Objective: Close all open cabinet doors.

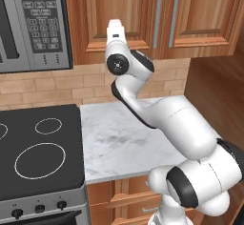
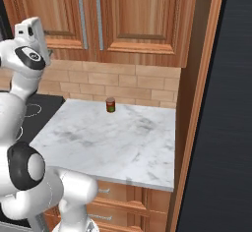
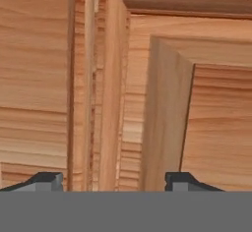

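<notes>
From the left base camera, the arm [image 1: 143, 105] reaches up to the cabinet doors [image 1: 143, 14], its hand pressed close against the lower part of the left door; the fingers themselves are hidden behind the wrist. To the right of the hand run two silver handles [image 1: 166, 16], side by side. Left of the hand hangs a microwave [image 1: 35, 24], and below it lie a stove [image 1: 38, 148] and a marble counter [image 1: 128, 138].

From the right base camera, the doors [image 2: 138, 14] look flush, handles [image 2: 90, 18] up and right of the hand. A small can [image 2: 110, 104] stands on the counter [image 2: 113, 142], well below.

Along the gripper [image 3: 113, 182], the fingertips [image 3: 47, 181] stand wide apart, holding nothing, with raised door framing [image 3: 162, 108] right in front of them
</notes>
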Robot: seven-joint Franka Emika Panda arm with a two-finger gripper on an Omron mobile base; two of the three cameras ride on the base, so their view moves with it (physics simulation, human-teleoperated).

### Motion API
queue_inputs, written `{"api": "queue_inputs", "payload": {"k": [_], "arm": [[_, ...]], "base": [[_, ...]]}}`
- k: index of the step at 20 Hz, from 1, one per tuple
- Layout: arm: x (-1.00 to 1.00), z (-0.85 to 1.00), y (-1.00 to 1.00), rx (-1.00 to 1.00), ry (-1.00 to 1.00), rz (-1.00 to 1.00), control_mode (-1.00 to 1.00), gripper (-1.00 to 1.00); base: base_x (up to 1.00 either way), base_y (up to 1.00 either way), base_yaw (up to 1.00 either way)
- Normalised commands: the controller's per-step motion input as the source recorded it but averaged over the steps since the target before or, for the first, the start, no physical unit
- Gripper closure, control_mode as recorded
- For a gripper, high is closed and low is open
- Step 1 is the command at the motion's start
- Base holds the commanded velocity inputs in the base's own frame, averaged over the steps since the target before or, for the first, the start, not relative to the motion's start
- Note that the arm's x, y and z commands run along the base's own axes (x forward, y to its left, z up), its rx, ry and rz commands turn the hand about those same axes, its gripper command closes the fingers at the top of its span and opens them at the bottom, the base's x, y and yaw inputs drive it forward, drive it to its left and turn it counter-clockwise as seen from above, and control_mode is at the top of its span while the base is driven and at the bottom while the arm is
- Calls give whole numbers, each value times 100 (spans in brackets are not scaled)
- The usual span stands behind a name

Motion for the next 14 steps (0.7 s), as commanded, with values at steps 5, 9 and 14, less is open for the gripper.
{"api": "queue_inputs", "payload": {"k": [5, 9, 14], "arm": [[14, -34, -29, 8, 10, 0, -100, -100], [-89, -30, -6, 7, -10, -9, -100, -100], [-100, -5, 0, 16, -21, -17, -100, -100]], "base": [[0, 0, 0], [0, 0, 0], [0, 0, 0]]}}
